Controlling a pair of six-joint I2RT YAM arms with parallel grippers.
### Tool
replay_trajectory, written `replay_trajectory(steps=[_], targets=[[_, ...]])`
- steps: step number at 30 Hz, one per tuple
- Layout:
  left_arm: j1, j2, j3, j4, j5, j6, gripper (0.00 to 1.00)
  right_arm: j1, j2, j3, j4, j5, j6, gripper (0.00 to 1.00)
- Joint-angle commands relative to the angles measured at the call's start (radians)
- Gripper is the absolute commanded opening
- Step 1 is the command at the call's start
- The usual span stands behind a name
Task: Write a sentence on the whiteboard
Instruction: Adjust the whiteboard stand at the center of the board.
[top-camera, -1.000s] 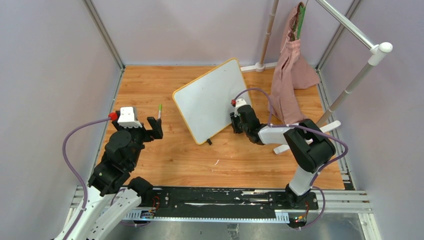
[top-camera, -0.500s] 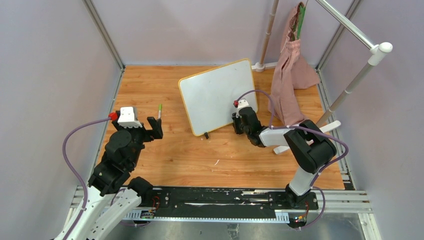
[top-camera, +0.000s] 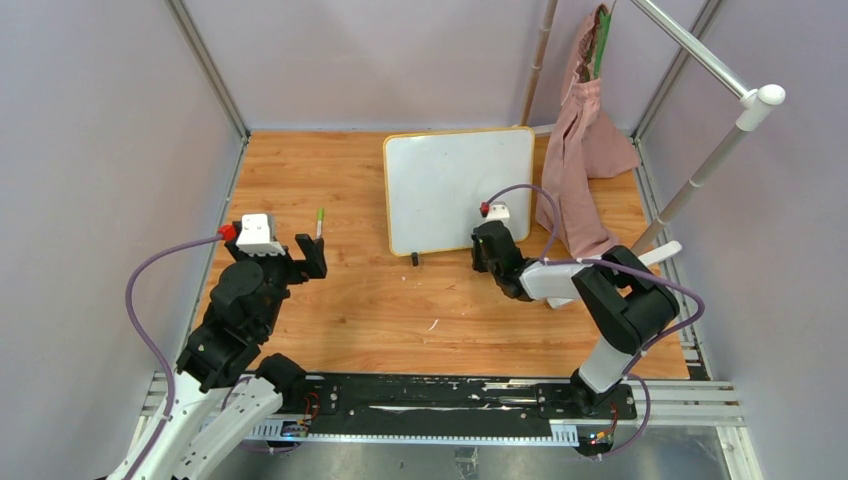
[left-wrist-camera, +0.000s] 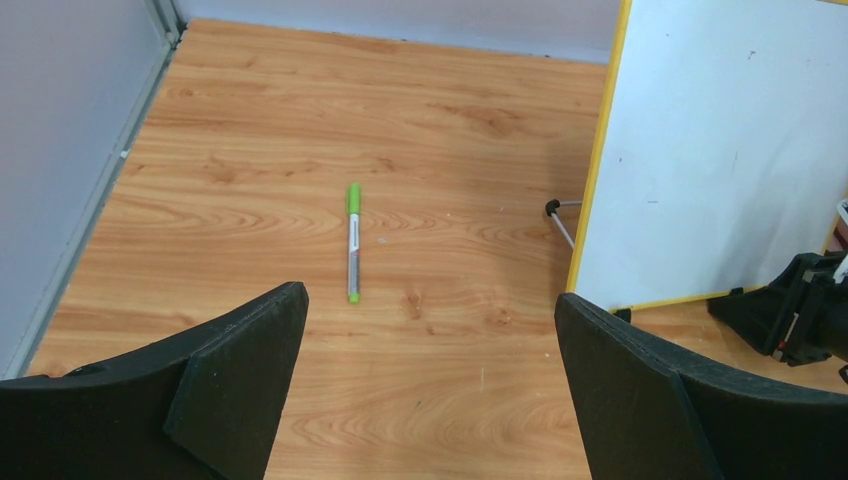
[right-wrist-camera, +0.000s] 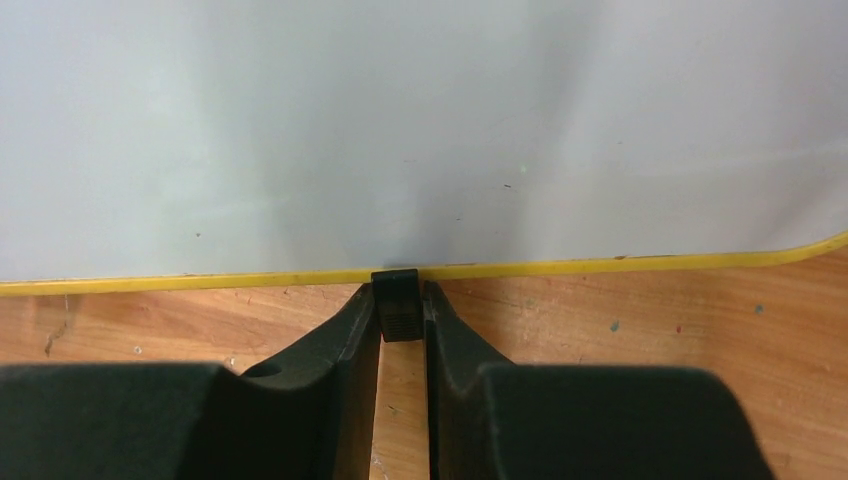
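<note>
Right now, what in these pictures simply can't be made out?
Right wrist: above the black foot pinched by the right tool, only the bottom strip of the whiteboard shows; the frame cuts off the rest.
Top external: that tool's own body hides its fingertips and the foot.
Left wrist: the print on the green pen is too small to read; the picture's right edge cuts the board.

Bright even light; soft shadows; wrist views sharp; whiteboard (right-wrist-camera: 400, 120) unevenly shaded.
</note>
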Motion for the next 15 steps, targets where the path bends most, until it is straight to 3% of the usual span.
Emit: replay_trajectory(steps=[1,9,15], targets=[[-0.014,-0.009,-0.011,0.029,-0.011,0.002,1.00,0.045,-0.008,-0.024,-0.086,0.140,0.124,0.00],[-0.026,-0.012,-0.012,0.029,-0.010,0.002,1.00,0.108,0.006,-0.006,-0.158,0.283,0.241,0.00],[-0.030,-0.016,-0.012,0.026,-0.014,0.002,1.00,0.141,0.017,0.028,-0.193,0.288,0.173,0.00]])
